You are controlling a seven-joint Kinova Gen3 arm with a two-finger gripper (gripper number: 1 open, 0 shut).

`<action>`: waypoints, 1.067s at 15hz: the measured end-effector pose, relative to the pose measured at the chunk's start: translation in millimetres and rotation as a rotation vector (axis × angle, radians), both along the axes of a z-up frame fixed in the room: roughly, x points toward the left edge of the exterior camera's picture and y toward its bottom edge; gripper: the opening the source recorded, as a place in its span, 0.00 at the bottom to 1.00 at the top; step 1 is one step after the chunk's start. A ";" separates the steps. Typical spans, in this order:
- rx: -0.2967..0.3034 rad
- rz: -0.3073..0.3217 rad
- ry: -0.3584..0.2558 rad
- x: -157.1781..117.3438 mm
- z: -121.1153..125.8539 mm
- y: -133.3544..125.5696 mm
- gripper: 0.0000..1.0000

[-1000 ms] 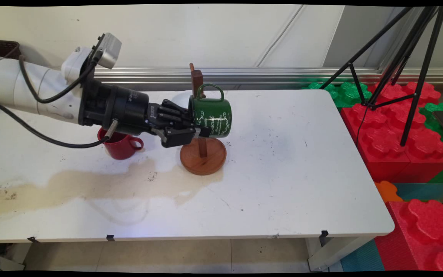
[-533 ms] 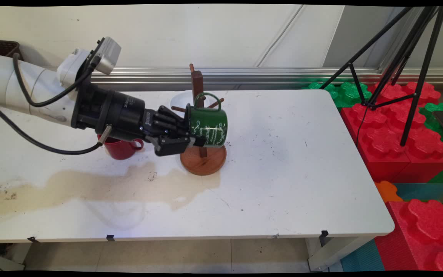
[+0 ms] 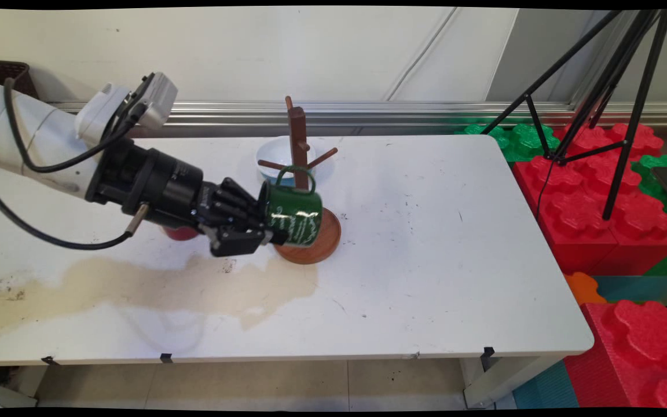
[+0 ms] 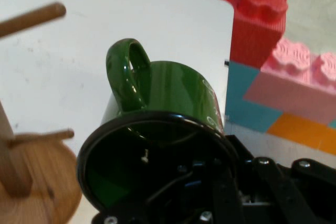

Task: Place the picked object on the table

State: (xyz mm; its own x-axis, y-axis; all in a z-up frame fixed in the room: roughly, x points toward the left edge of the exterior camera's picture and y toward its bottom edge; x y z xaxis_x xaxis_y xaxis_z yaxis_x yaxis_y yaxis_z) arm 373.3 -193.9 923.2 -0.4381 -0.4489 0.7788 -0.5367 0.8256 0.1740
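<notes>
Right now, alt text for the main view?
A black gripper on a white arm holds a green mug on its side, handle up, in front of a wooden mug tree on a white table. A white bowl sits behind the tree, a red mug shows behind the arm, and the arm's tan shadow spreads across the table's near left.

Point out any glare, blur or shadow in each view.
Main view: sharp throughout; a bright glare streak lies on the green mug held in the gripper, and a soft shadow falls beside the wooden mug stand on the table. Hand view: the mug's handle shows highlights; the stand's pegs and the foam blocks look soft.
</notes>
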 end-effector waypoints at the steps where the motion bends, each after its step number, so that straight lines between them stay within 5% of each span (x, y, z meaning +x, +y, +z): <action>1: 0.011 -0.008 -0.020 1.8 0.9 2.0 0.00; 10: 0.060 -0.055 -0.169 19.7 7.1 10.4 0.00; 16: 0.071 -0.117 -0.323 33.4 5.2 13.9 0.00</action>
